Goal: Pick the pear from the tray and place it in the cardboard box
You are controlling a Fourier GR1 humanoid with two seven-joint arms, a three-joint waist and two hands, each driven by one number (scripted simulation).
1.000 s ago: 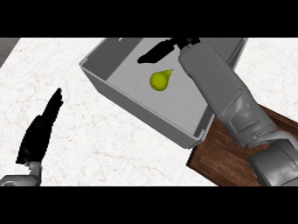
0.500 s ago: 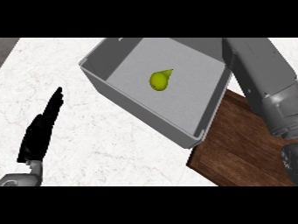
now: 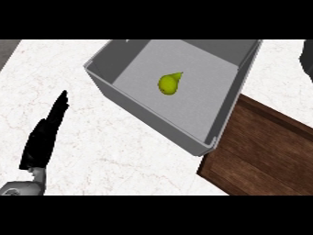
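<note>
Pear (image 3: 170,84), small and yellow-green, lies on the floor of the grey rectangular box (image 3: 152,124) beside the brown wooden tray (image 3: 274,156), while the black left hand (image 3: 45,135) rests straight-fingered, holding nothing.

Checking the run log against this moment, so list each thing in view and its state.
pear: lying free on the floor of the box, nothing holding it.
grey box: open-topped, holding only the pear.
wooden tray: bare where visible.
left hand: open, fingers straight, resting above the counter at lower left.
right hand: out of view.
</note>
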